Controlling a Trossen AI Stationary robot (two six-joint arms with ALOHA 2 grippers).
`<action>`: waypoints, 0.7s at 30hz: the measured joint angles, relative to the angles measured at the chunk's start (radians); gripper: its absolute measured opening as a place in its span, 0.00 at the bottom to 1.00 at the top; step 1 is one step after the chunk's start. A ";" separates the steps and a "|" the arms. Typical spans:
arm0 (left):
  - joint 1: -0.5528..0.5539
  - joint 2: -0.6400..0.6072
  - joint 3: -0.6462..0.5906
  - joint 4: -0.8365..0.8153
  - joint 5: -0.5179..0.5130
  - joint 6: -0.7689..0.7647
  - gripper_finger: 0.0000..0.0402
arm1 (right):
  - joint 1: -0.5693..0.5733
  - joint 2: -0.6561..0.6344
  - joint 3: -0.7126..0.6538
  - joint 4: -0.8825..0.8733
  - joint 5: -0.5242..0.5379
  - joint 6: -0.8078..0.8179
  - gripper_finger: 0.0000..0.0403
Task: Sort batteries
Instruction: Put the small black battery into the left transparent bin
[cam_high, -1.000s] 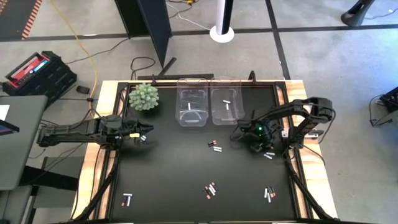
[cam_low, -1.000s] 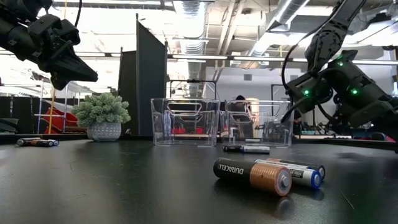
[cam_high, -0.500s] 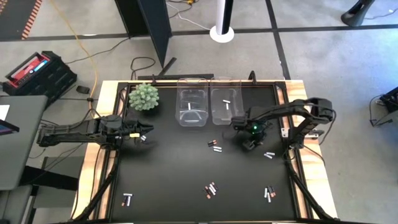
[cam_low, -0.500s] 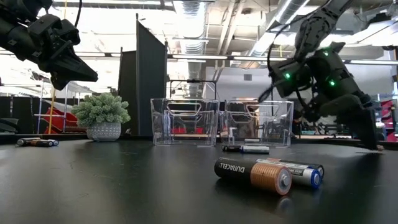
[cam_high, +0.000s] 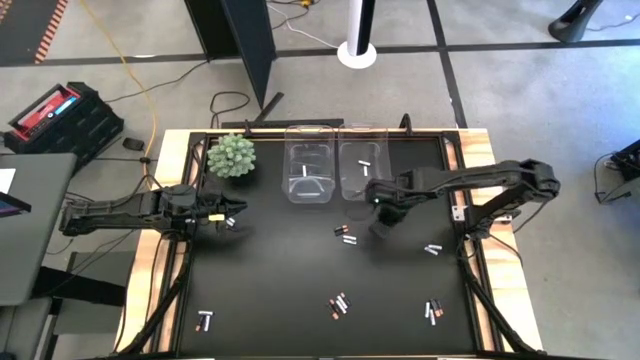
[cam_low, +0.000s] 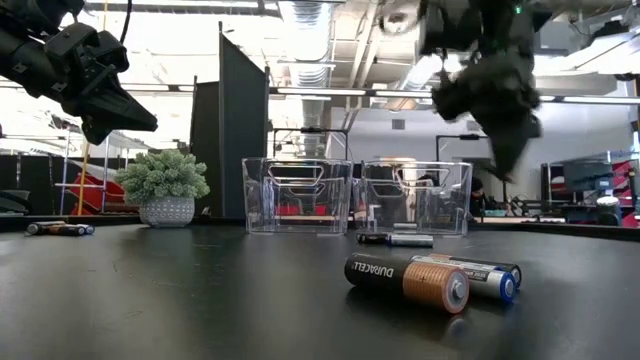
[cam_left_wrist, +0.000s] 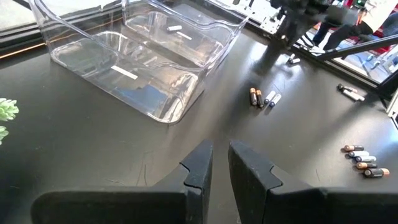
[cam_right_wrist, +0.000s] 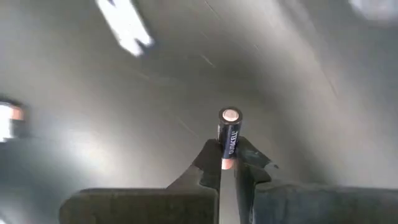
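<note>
**One cell in hand, most of the sorting left**

A dark Duracell battery (cam_right_wrist: 228, 134) is pinched near its copper end by the right gripper (cam_right_wrist: 227, 163), which hangs above the mat just in front of the right bin (cam_high: 362, 171). The right bin holds one pale cell; the left bin (cam_high: 308, 172) has none. By my count at least five loose clusters lie on the mat (cam_high: 280, 280). Only the right wrist view shows the held cell. The left gripper (cam_left_wrist: 214, 163) waits, nearly closed and empty, near the plant (cam_high: 231, 156).
</note>
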 joint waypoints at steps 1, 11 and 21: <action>0.000 0.000 0.000 0.000 0.000 0.000 0.12 | -0.002 -0.006 0.010 0.049 0.005 -0.008 0.08; 0.000 0.000 0.000 0.000 0.000 -0.001 0.12 | -0.101 -0.009 0.122 0.468 0.045 -0.129 0.07; 0.000 0.000 0.000 -0.001 0.000 -0.001 0.12 | -0.247 0.166 0.488 0.403 0.080 -0.406 0.07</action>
